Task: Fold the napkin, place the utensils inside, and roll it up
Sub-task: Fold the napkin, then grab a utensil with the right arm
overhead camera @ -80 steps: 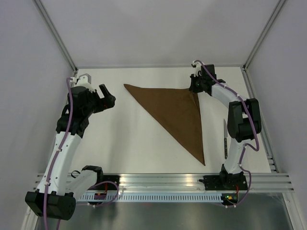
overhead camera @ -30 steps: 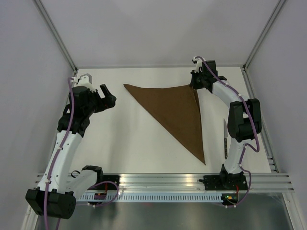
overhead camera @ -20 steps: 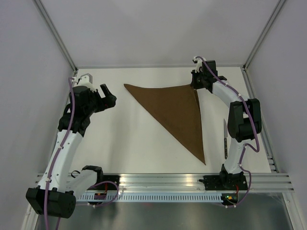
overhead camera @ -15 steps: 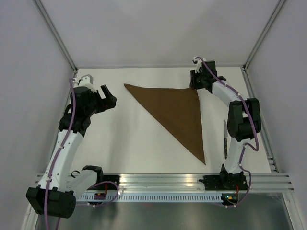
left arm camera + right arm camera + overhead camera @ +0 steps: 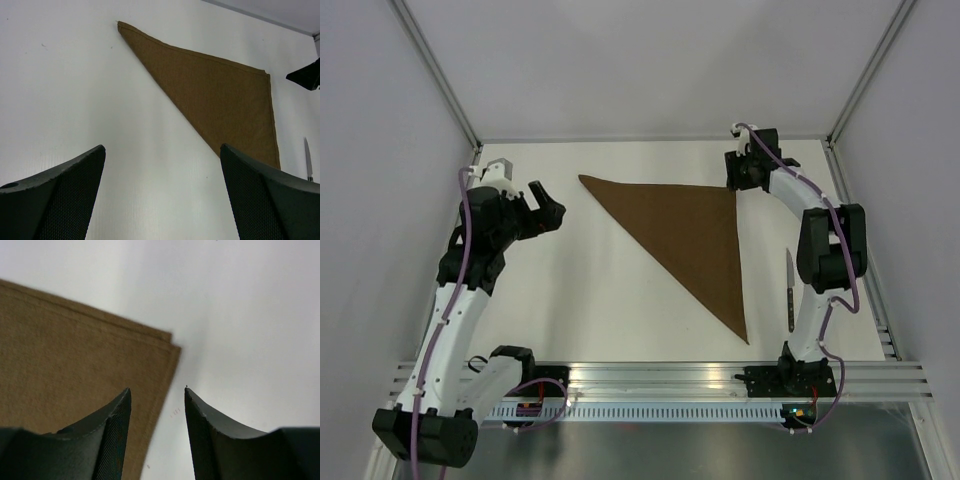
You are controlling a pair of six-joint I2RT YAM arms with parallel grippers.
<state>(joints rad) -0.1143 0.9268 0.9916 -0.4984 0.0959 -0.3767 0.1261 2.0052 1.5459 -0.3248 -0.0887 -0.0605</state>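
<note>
Top external view – the napkin [image 5: 685,235], folded into a triangle, lies flat on the table [image 5: 600,300], the knife [image 5: 789,290] near its right edge. The right hand [image 5: 734,180] hovers at its far right corner, fingers parted, gripping nothing – the left hand [image 5: 548,200] gapes wide, empty, well apart.

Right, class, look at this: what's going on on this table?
The napkin lies flat on the table, folded into a triangle. The right gripper hangs over its far right corner, jaws apart, holding nothing. The left gripper hovers open off to the left. The knife lies untouched beside the right arm.
</note>
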